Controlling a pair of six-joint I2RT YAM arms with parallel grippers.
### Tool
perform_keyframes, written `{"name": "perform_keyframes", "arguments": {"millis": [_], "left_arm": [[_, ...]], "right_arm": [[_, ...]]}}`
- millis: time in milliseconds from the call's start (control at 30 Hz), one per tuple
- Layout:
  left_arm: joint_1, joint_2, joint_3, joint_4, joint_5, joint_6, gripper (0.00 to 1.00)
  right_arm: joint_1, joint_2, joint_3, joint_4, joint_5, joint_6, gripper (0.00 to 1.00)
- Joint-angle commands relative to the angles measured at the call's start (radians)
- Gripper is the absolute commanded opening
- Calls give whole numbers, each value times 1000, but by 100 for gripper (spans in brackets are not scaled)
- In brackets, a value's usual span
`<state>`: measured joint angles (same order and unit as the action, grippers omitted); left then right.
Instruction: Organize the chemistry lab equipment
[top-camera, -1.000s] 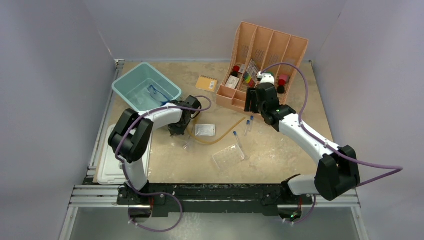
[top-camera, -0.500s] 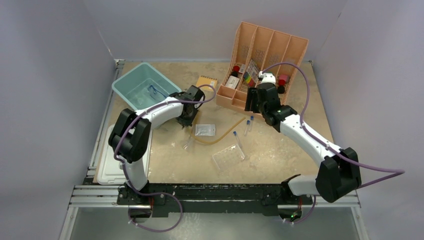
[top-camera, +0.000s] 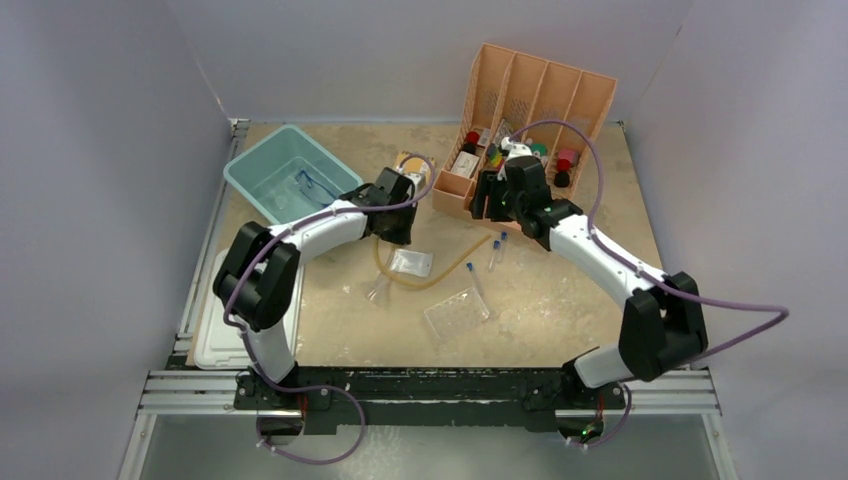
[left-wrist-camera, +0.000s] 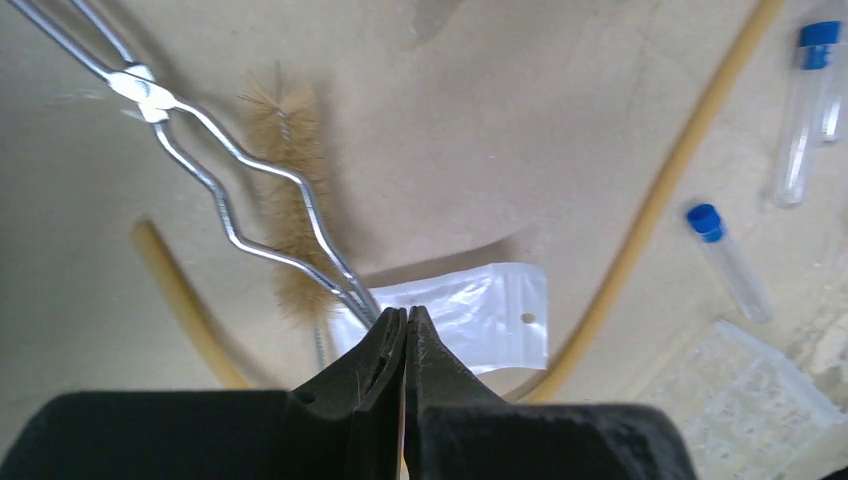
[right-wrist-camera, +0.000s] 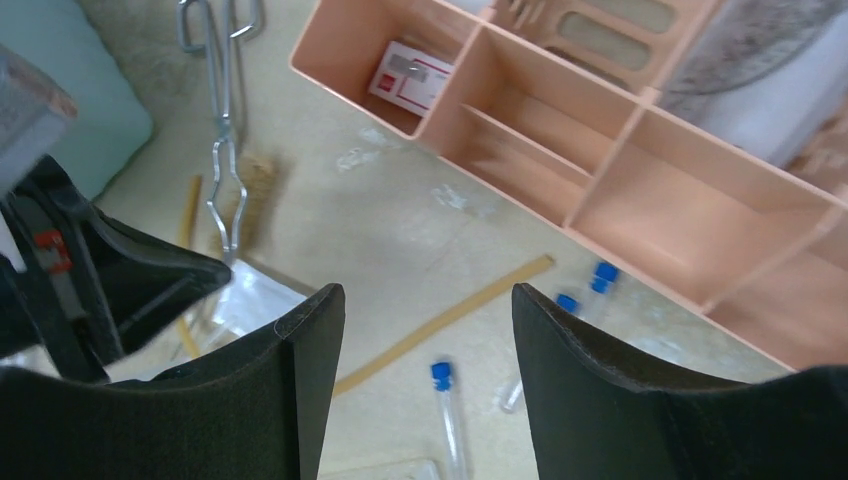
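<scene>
Most of the equipment lies loose at mid-table. Three blue-capped tubes (left-wrist-camera: 730, 262) lie on their sides, two together and one apart. The one apart lies just beside the rack (left-wrist-camera: 760, 392), whose wells appear empty. The tubing (left-wrist-camera: 650, 210) curves past them and around the bag (left-wrist-camera: 470, 320), which lies flat. The tongs (left-wrist-camera: 230, 190) rest to the bag's left, with one tip touching its corner, and they lie across a brush (left-wrist-camera: 290, 220). The goggles (top-camera: 312, 185) look put away, in the teal bin (top-camera: 250, 170) at the far left, as do several bottles and boxes in the peach divider. The left gripper (left-wrist-camera: 405, 325) hangs over the bag's far edge with its jaws pressed together. Nothing shows between them, though what lies deeper in the gap cannot be told. The right gripper (right-wrist-camera: 425, 300) hovers with its fingers spread wide and empty, above the table just in front of the peach divider (right-wrist-camera: 520, 110). The tubes and the end of the tubing lie below and near it. By my reading the task is at an early stage. Several items seem stowed, while the tubes, tubing, tongs, bag and brush are yet to be gathered. The tubes probably belong upright in the rack. The bare table (top-camera: 560, 300) gives both arms room, and the left is best placed for the bag or tongs and the right for the tubes.
</scene>
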<state>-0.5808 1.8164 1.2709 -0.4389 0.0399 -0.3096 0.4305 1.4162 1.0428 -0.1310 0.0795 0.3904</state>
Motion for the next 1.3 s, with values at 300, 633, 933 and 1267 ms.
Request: {"name": "perform_keyframes", "arguments": {"millis": [300,633,933,1267], "left_arm": [[-10,-140,-5,33,-273,-207,26],[-3,34,191,-52,-569,-386,61],[8,186,272,-55,-630,-457,57],[26,280,282,-25,-553,-458,45]], "right_arm": [[-7,199,145,76,-229,127,60],[43,256,163,71,-108,183,59],[42,142,64,-7,91,265,56],[41,128,62,-27,135,228,54]]}}
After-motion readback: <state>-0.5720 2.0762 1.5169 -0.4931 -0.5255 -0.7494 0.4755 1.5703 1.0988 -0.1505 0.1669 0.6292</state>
